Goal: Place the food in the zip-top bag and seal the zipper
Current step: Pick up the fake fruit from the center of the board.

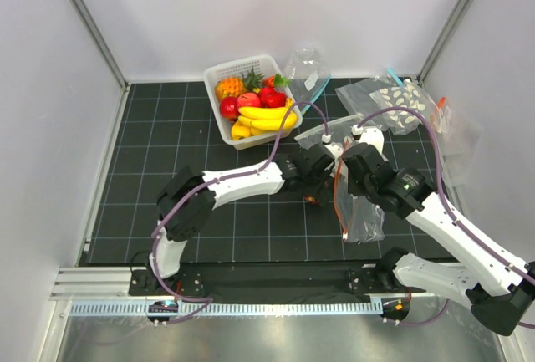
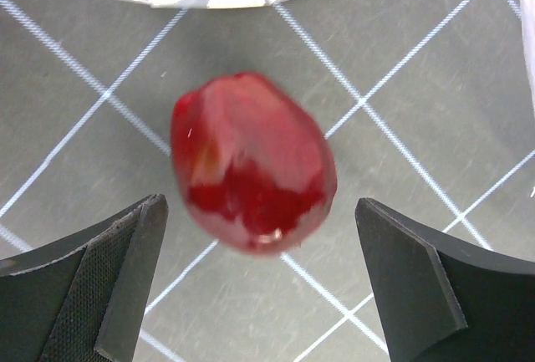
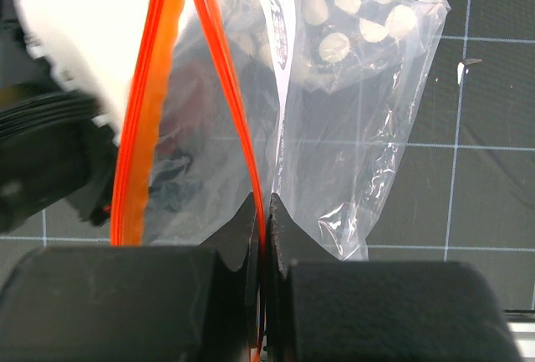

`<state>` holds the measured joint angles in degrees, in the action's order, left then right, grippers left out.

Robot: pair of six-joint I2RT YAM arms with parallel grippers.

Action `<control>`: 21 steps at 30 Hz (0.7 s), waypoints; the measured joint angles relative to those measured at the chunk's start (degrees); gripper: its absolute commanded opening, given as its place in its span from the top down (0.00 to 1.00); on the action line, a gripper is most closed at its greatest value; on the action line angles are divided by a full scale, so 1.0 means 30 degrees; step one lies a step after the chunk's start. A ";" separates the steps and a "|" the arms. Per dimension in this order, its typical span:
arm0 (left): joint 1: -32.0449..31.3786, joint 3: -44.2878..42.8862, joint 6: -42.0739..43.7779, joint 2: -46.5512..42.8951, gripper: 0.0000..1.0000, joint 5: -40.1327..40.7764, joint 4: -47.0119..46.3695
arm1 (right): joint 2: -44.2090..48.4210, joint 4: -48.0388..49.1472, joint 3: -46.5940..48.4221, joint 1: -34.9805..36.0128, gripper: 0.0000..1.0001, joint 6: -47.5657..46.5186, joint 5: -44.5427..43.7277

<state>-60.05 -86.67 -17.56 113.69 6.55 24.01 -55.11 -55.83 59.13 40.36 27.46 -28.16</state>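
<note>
left gripper [image 2: 259, 211] agape; right gripper [image 3: 262, 203] pinching zipper [image 3: 140, 128]

Place: a robotics lab cell — an enclosed test bay.
Walls: plain white panels [image 1: 251, 11] in metal framing [image 1: 88, 19].
Surface: black gridded mat [image 1: 159, 136] covers my desk [image 1: 117, 237].
Mounting: my left arm [image 1: 238, 182] and right arm [image 1: 451, 220] bolted to an aluminium rail [image 1: 251, 282].

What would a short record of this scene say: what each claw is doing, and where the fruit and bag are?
left gripper: open, gripping nothing
red fruit: blurred, below the open fingers, untouched
right gripper: shut on the zipper
zip-top bag: hangs from that grip, mouth open, strip's two sides apart
remaining food: banana bunch and others in the white basket
seal: not yet done
</note>
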 measured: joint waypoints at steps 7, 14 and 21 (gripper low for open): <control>0.0066 -0.1501 -0.1020 0.1792 0.00 -0.0495 0.0510 | 0.0000 0.0007 0.0000 -0.0109 0.98 -0.0036 0.0000; 0.0066 -0.1676 -0.1931 0.2710 0.17 -0.0481 0.0976 | 0.0066 0.0000 0.0000 -0.0160 0.98 -0.0044 0.0000; 0.0066 -0.1370 -0.1887 0.2419 0.42 -0.0058 0.0976 | 0.0175 0.0000 0.0000 -0.0248 0.98 -0.0044 0.0007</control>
<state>-59.86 -90.78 -23.22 120.95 6.37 26.94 -54.59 -55.83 59.13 39.62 27.33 -28.14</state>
